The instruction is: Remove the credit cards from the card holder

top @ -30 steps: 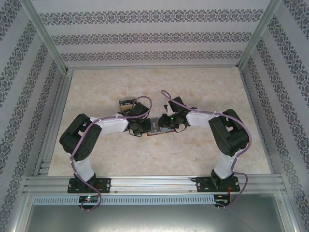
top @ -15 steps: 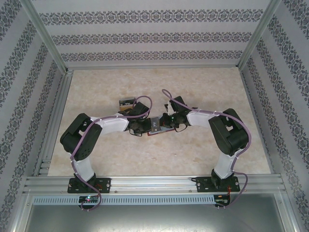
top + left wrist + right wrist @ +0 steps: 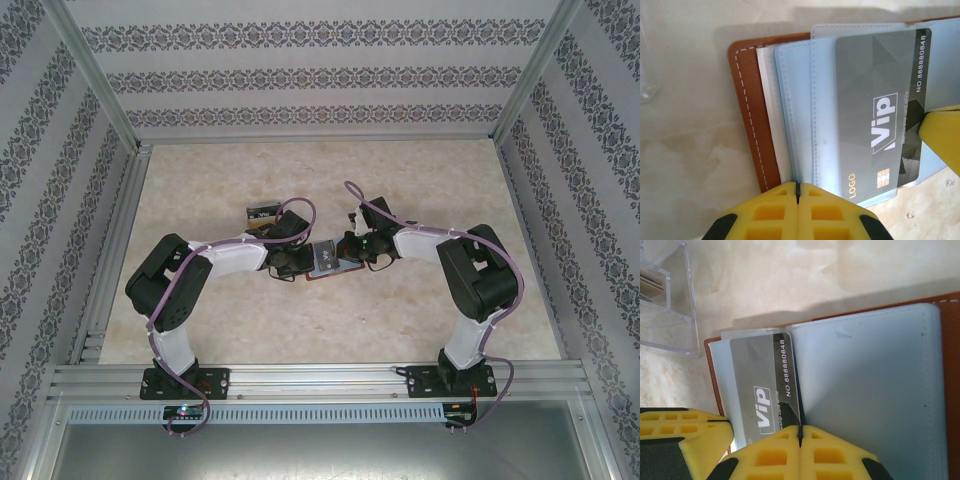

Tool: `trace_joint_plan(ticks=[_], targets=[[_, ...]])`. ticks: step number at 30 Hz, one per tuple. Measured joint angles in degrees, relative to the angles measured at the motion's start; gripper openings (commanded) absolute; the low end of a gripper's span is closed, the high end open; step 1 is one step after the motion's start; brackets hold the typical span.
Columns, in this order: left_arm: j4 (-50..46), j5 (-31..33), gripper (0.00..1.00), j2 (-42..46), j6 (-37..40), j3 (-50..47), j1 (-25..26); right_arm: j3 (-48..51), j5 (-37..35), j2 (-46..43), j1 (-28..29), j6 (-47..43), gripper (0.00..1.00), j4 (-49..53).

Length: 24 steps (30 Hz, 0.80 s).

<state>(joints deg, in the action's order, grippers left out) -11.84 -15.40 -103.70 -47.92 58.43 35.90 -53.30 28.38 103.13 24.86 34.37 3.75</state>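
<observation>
Our left fingers [image 3: 797,189] are pressed together on the card holder's [image 3: 747,115] near edge. Our right fingers [image 3: 800,432] pinch the grey card [image 3: 762,390] at its free edge. It looks thin, stiff, slick and light, so we judge that exposed edge the best hold. The holder looks floppy.

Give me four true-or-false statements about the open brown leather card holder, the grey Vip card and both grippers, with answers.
1. The reddish-brown leather card holder lies open on the table. True.
2. The dark grey Vip card lies free on the table. False: it sits partly inside a clear plastic sleeve.
3. The left gripper and right gripper are both shut. True.
4. The clear plastic box rests on the card holder. False: it stands beside it.
</observation>
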Motion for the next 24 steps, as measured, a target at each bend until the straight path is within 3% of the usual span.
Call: trace_joint_plan(ticks=[3,18,24], targets=[[-0.17,-0.04,0.00,-0.20,0.00,0.26,0.00,0.31,0.92,0.00,-0.02,-0.13,0.32,-0.24],[-0.76,-0.44,0.00,-0.63,0.02,0.98,0.00,0.26,4.24,1.70,0.02,0.00,0.24,-2.38],[-0.87,-0.44,0.00,-0.72,0.17,1.07,0.00,0.26,5.11,2.05,0.00,-0.04,0.02,-3.15]])
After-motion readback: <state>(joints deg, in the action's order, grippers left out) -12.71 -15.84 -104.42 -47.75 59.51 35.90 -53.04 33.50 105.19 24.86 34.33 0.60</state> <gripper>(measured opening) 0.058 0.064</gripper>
